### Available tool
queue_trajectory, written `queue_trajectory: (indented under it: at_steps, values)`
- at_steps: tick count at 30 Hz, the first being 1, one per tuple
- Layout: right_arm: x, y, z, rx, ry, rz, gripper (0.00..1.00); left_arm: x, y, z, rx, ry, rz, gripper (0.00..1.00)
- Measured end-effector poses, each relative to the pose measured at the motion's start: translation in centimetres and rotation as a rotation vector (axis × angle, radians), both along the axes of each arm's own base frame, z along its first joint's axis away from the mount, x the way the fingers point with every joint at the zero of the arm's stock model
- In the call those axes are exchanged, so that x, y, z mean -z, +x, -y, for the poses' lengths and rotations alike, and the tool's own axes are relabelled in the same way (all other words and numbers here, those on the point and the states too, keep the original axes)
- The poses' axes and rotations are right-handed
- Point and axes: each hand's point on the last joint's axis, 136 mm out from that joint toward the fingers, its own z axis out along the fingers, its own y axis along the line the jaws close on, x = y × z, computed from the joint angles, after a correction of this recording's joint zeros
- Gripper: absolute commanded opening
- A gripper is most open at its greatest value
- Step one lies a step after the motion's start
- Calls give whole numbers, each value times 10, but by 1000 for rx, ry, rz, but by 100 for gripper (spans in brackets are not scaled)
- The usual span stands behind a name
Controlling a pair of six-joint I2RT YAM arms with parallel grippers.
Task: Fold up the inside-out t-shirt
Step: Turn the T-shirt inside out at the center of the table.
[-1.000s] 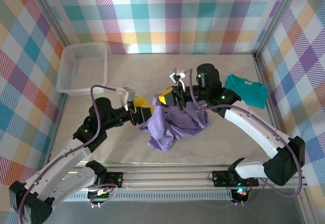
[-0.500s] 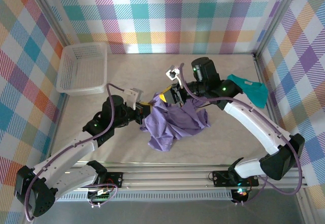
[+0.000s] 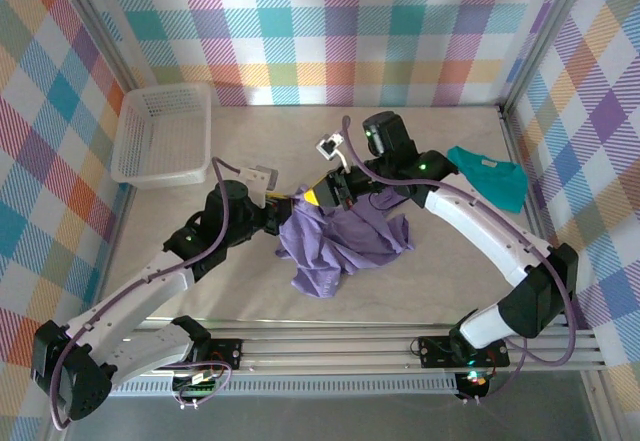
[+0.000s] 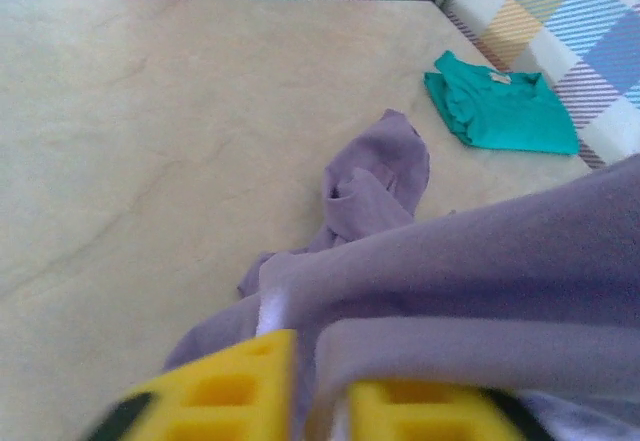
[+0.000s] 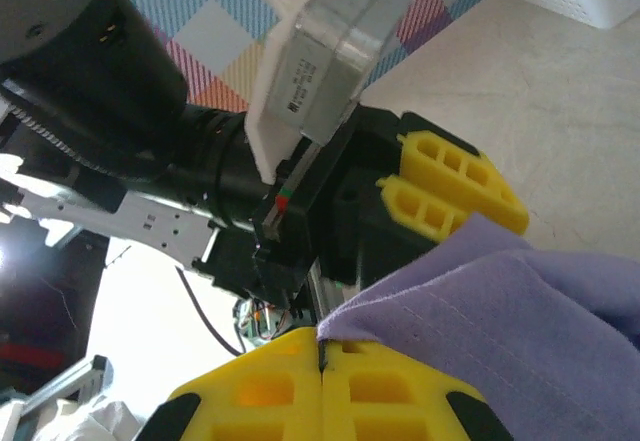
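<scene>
Lavender t-shirt (image 3: pixel 345 243) bunched mid-tabletop (image 3: pixel 255 136), upper edge raised between both arms. Left gripper (image 4: pixel 320 389) slightly open around fabric fold, cloth between jaws. Right gripper (image 5: pixel 322 356) pinched tight on shirt edge, just beside left gripper. Teal shirt (image 3: pixel 490 179) well apart at right; white basket (image 3: pixel 160 136) at far left

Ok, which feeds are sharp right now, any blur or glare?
Top external: sharp, evenly lit across the lavender t-shirt. Left wrist: near yellow fingers and the fabric fold are blurred, the teal t-shirt beyond is clearer. Right wrist: blown-out white patch at lower left, cloth stitching crisp.
</scene>
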Motion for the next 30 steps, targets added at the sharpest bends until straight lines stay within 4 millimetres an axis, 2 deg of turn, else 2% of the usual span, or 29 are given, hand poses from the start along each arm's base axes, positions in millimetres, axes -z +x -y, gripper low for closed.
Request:
queue_trajectory:
  at_steps: [3, 6, 8, 11, 13, 16, 18, 23, 30]
  values:
    - [7, 10, -3, 51, -16, -36, 0, 2, -2, -4, -12, 15, -10, 54]
    - [12, 18, -6, 89, -25, -68, 0, -8, -11, -8, -5, -14, 20, 68]
    - [13, 21, -6, 106, -29, -89, 0, -17, -19, -10, 11, -49, 53, 70]
    - [14, 24, -5, 127, -32, -114, 0, -34, -28, -7, 46, -93, 98, 69]
    - [13, 25, -5, 137, -30, -131, 0, -40, -32, 0, 80, -108, 117, 64]
    - [13, 26, -5, 150, -28, -158, 0, -36, -33, 13, 125, -87, 104, 52]
    - [13, 29, -4, 164, -27, -177, 0, -34, -33, 22, 148, -71, 100, 49]
    - [14, 34, -3, 188, -20, -220, 0, -34, -33, 32, 177, -59, 100, 47]
    - [11, 40, -4, 197, 3, -259, 0, -37, -24, 39, 169, -51, 98, 50]
